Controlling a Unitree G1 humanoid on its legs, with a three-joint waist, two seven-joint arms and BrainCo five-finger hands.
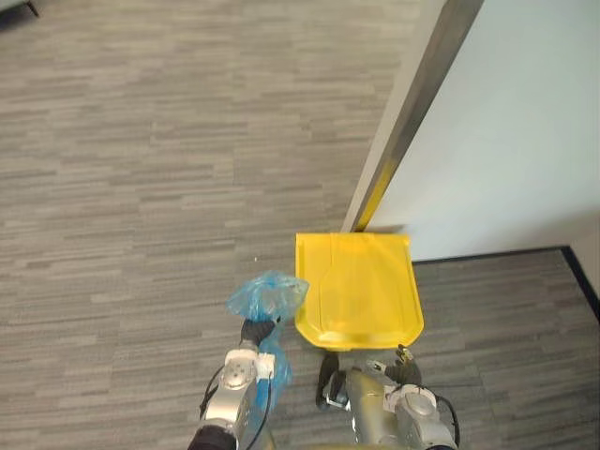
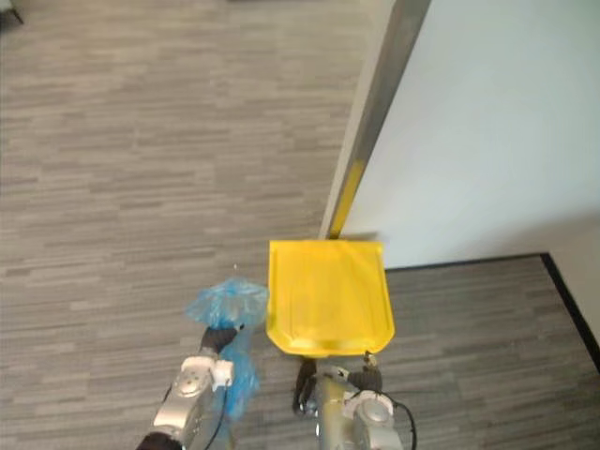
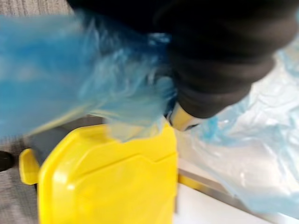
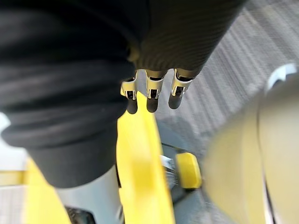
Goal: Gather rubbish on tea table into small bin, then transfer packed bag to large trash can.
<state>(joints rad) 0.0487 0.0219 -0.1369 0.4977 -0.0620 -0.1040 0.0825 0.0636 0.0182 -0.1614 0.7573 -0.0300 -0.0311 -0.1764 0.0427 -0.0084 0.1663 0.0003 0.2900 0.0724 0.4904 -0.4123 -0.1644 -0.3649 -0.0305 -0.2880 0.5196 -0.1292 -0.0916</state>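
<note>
Bag (image 1: pixel 267 295) of thin blue film, likely light and slippery, best held by bunched neck, clenched in left hand (image 1: pixel 251 334) beside yellow lid (image 1: pixel 356 286); right hand (image 4: pixel 152 89) grip unclear.

Grey striped carpet (image 1: pixel 141 141) meets a white wall (image 1: pixel 506 122) (metal edge strip (image 1: pixel 422 84) alongside).

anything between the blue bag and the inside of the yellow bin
Yes: the yellow lid lies flat and looks shut, right beside the blue bag gripped by the left hand. The right hand is at the lid's front edge.
</note>
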